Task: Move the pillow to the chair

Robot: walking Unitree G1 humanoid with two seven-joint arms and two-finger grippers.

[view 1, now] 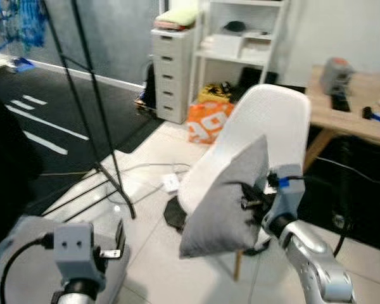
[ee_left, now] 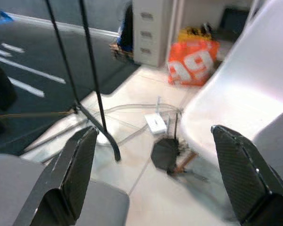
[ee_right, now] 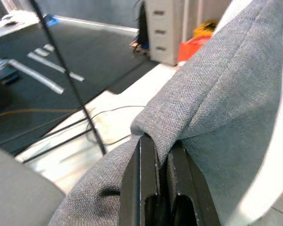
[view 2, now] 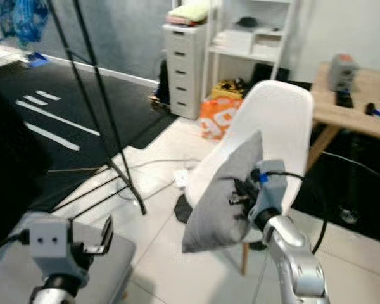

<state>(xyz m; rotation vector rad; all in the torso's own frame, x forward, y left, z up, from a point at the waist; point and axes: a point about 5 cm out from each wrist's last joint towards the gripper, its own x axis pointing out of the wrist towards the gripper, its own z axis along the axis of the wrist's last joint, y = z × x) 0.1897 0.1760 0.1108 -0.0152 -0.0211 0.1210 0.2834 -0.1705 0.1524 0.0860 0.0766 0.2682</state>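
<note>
- the pillow point(view 1: 225, 202) covers most of the chair point(view 1: 275, 120) seat, so can't tell if it's actually resting on it
- right gripper point(ee_right: 156, 181) fingertips are buried in a fold of the fabric
- stuff on the table point(view 1: 354, 117) at its far edge is too blurry to name

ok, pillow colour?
Grey, plain woven fabric. The pillow shows best in the right wrist view, pinched by the right gripper.

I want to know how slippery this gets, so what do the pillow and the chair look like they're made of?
The pillow looks like soft grey woven fabric: a visible weave, and it bunches where the right hand pinches it. The chair looks like smooth white moulded plastic with a faint sheen, probably on a wooden leg, though that is blurred.
</note>
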